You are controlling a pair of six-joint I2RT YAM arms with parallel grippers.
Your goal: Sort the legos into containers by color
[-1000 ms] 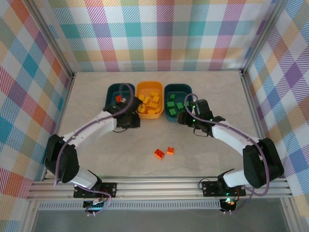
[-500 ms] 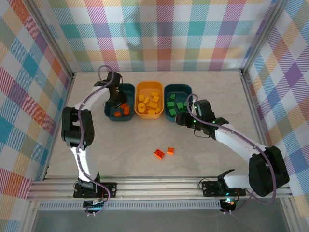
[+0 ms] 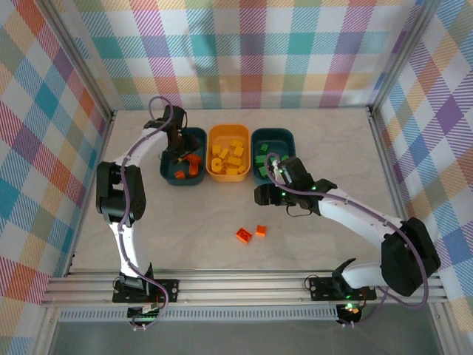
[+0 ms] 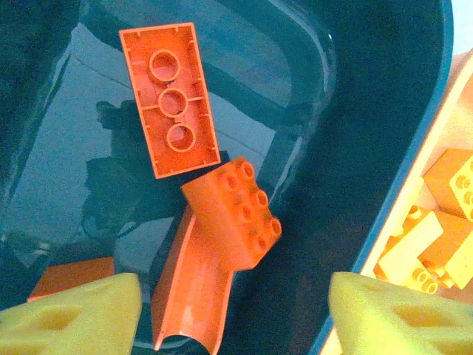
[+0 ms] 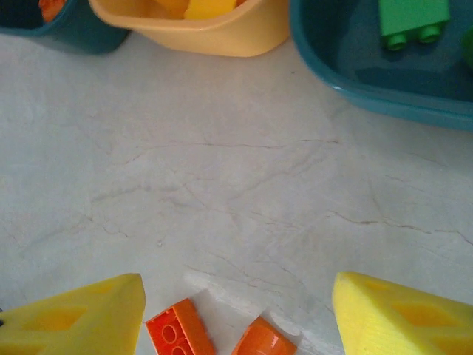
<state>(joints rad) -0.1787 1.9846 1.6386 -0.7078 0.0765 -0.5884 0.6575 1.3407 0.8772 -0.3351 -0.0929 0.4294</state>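
Where legos (image 3: 243, 235) lie, tabletop (image 3: 185, 222) seems marbled, walls (image 3: 251, 52) plaid.

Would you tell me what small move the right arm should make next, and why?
Probably bring the open right gripper over the two orange bricks on the table: they alone lie outside the tubs.

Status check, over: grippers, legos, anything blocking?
Left gripper jaws open over left teal tub, orange legos inside. Right gripper jaws open above bare table between tubs and two orange legos. Nothing in the way.
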